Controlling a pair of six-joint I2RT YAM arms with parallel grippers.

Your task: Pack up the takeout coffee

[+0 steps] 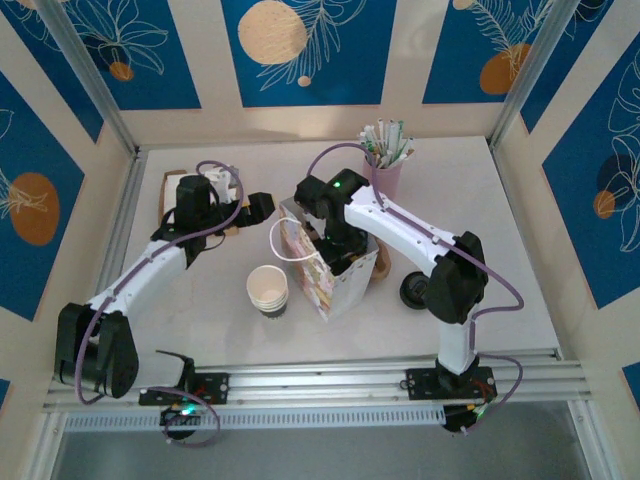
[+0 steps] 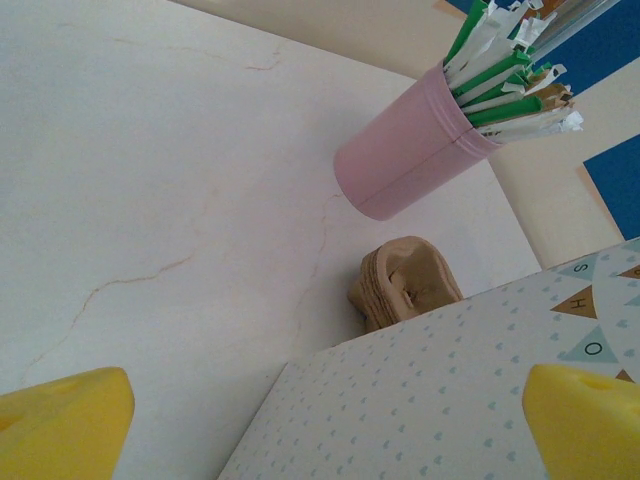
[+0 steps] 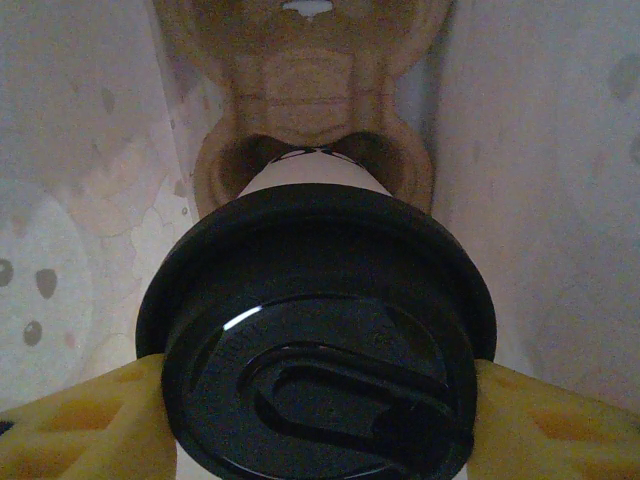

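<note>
Hovering at the left of the table, the left gripper (image 1: 257, 207) is standing fully open and holding nothing. Its wrist view is showing yellow fingers (image 2: 62, 425) spread wide over the near edge of the paper bag (image 2: 450, 390). In front of it, a stack of lidless cups (image 1: 267, 290) is sitting just beside the paper bag.

In the middle, the right gripper (image 1: 341, 252) is reaching down through the bag's open top. Its jaws are standing part-open and pressing on either side of the takeout coffee (image 3: 320, 330), gripping it by the sides of the black lid. The cup is hanging upright inside the bag, over a brown cardboard carrier (image 3: 310, 90) at the bottom. Whether its base is resting in the carrier I cannot tell.

Further right, a loose black lid (image 1: 415, 290) is lying on the table, and a pink straw holder (image 1: 386, 172) is standing behind.

By my judgement the placing step is nearing its end. The next move is calling for seating the cup in the carrier's socket, then releasing and lifting straight up without snagging the bag.
</note>
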